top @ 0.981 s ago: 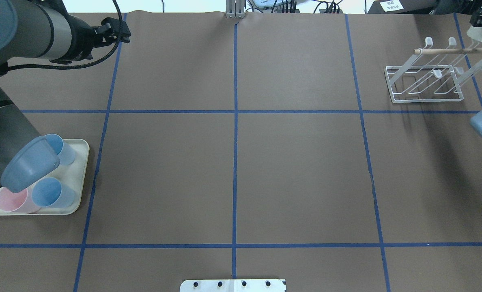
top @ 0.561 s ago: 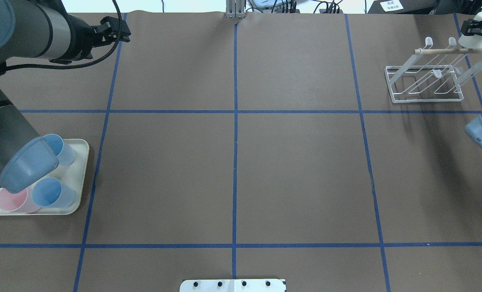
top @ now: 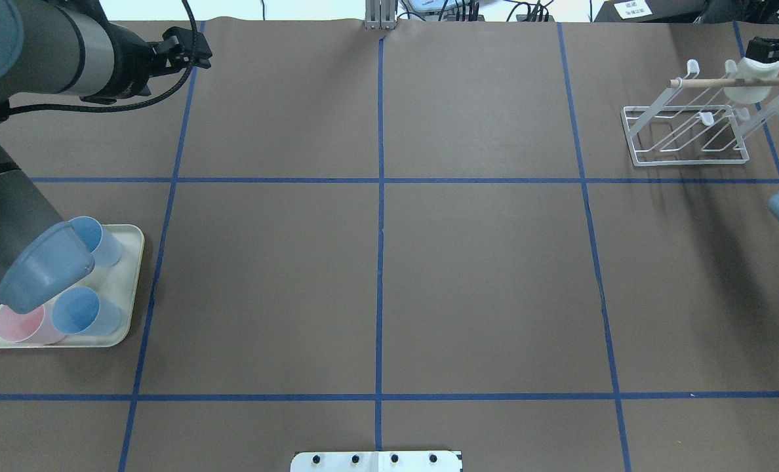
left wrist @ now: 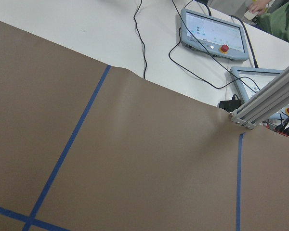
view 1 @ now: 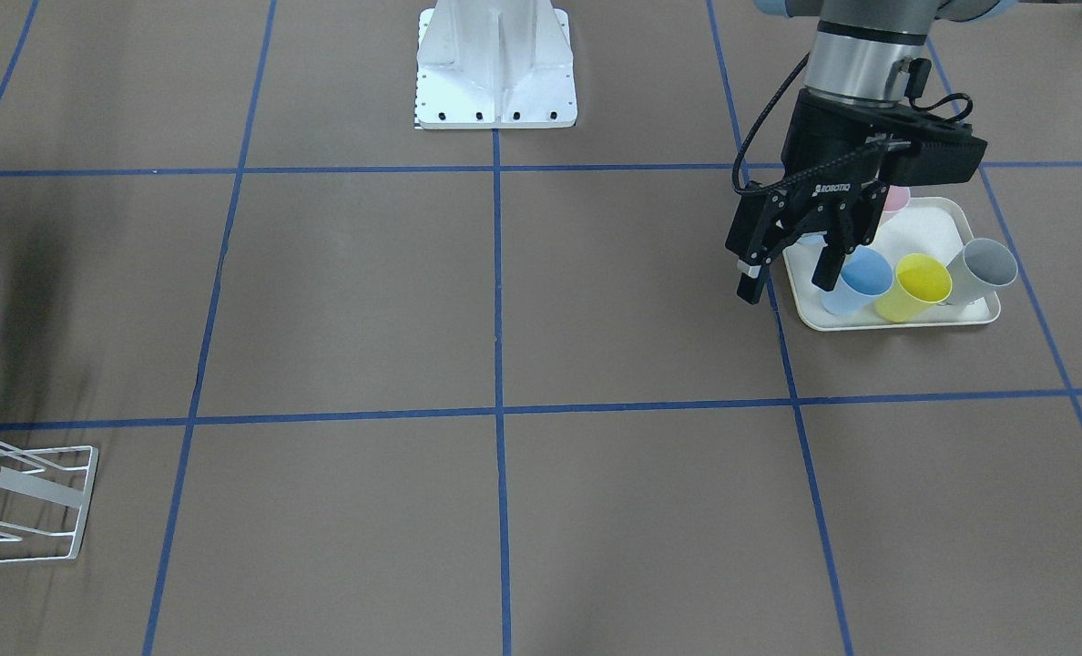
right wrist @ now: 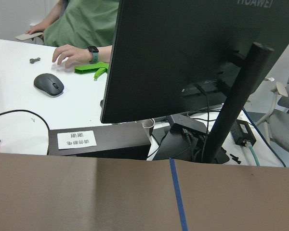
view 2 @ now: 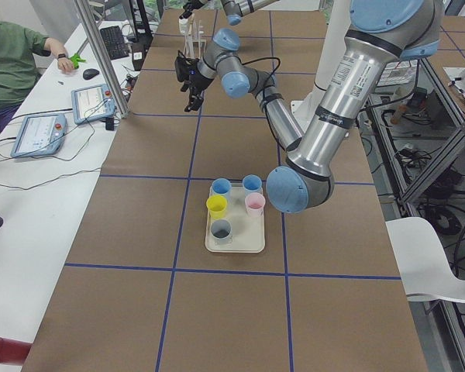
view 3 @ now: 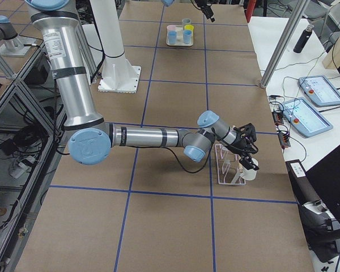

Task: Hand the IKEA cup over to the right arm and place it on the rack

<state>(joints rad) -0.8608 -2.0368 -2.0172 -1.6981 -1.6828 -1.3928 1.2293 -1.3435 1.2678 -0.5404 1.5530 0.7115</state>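
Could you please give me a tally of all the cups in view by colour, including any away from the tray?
blue cups: 2
yellow cup: 1
pink cup: 1
grey cup: 1
white cup: 1, over at the rack
Total: 6 cups

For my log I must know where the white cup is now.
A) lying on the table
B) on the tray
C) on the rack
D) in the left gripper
C: the white cup is on the rack, by its wooden bar.
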